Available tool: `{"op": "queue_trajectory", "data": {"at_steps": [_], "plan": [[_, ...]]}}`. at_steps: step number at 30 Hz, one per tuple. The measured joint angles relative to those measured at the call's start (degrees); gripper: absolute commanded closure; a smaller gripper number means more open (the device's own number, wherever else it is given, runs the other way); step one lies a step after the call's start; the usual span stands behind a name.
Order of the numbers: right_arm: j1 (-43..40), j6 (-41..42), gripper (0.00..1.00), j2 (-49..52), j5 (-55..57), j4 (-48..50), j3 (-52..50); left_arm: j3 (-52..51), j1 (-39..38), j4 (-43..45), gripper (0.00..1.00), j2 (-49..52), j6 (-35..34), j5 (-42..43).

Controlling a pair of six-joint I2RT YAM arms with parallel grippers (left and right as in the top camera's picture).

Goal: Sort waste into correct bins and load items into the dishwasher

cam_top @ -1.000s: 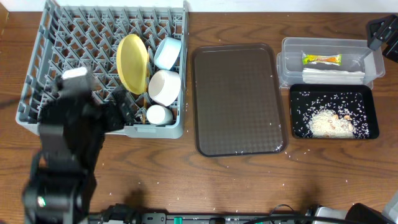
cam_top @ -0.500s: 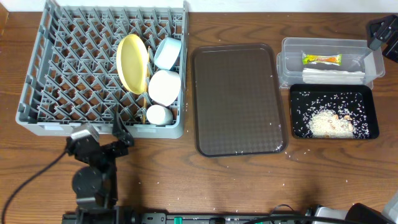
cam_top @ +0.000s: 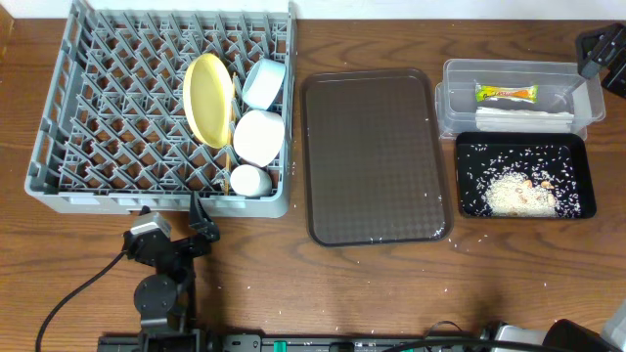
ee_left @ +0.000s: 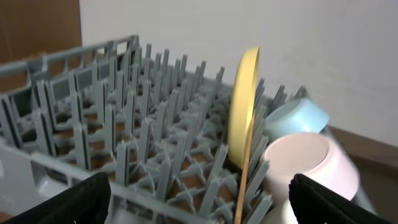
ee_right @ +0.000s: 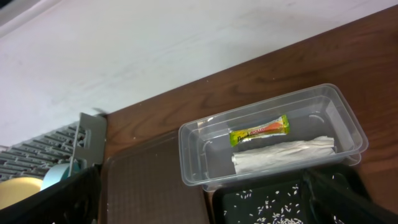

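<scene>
The grey dish rack (cam_top: 59, 117) holds the upright yellow plate (cam_top: 207, 98), light-blue bowl (cam_top: 264, 83), white bowl (cam_top: 259, 137), small white cup (cam_top: 249, 181) and a chopstick (ee_left: 245, 180) leaning by the plate. The clear tub (cam_top: 450, 98) holds the green-and-yellow wrapper (cam_top: 506, 93) and folded white paper (cam_top: 523, 117). The black tray (cam_top: 468, 205) holds rice (cam_top: 518, 194). My left gripper (cam_top: 176, 225) is open and empty, low in front of the rack. My right gripper (cam_top: 599, 49) is open and empty at the far right, behind the tub.
The brown serving tray (cam_top: 372, 156) lies between the rack and the bins, with a few rice grains along its front edge. A few more grains lie on the wooden table in front of it. A cable runs from the left arm toward the front left.
My left arm has pulled back from over the rack's front left, toward the table's front edge, and dropped low. The right arm has not moved.
</scene>
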Motion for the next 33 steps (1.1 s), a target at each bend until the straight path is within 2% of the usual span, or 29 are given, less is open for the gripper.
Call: {"op": "queue_trajectory", "data": {"at_steps": [33], "plan": [[0.0, 0.0, 0.01, 0.0, 0.0, 0.0, 0.0, -0.7, 0.0, -0.6, 0.07, -0.1, 0.2, 0.2]]}}
